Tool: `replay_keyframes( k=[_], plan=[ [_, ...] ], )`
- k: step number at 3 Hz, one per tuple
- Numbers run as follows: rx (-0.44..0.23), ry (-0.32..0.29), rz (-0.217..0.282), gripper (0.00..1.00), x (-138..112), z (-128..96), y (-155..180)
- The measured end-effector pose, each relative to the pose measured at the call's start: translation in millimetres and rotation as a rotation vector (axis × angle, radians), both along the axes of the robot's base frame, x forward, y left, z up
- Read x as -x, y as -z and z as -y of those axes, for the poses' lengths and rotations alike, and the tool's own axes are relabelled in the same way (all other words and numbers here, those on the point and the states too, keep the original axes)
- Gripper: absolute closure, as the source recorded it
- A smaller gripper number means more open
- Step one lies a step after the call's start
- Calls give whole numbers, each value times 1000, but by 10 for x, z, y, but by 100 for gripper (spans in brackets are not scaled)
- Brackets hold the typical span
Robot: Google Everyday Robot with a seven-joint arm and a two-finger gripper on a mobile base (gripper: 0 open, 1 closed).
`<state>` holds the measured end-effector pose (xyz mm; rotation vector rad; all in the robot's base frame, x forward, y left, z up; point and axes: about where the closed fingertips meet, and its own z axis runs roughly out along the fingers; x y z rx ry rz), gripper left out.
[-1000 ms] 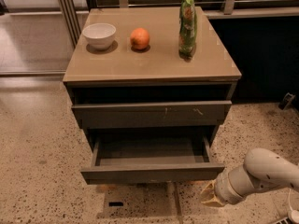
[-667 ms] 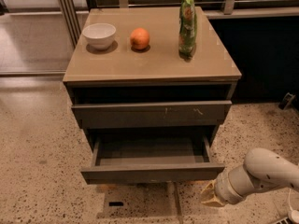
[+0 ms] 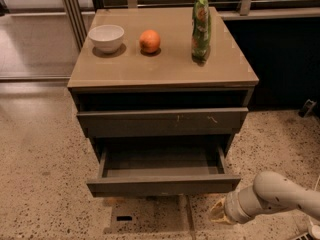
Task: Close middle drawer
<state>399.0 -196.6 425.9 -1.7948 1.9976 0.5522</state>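
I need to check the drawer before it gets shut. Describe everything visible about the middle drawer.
The middle drawer is wide and shallow, dark grey-brown, wood by its look, with a plain front panel that has no handle. It is pulled well out of the cabinet, level, and its interior is bare. It sits under the scratched upper drawer front. The gripper is low, in front of and below its right corner, seemingly not touching it.

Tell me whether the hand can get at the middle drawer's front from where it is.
Probably yes: the hand sits low, just below the right end of the open middle drawer, and nothing stands between them.
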Motion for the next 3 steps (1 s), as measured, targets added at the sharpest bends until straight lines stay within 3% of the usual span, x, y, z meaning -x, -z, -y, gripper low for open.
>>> replay_keyframes(
  k=[2, 3],
  plan=[
    [-123, 1, 237, 100, -503, -208, 613],
    [-122, 1, 237, 100, -508, -210, 619]
  ],
)
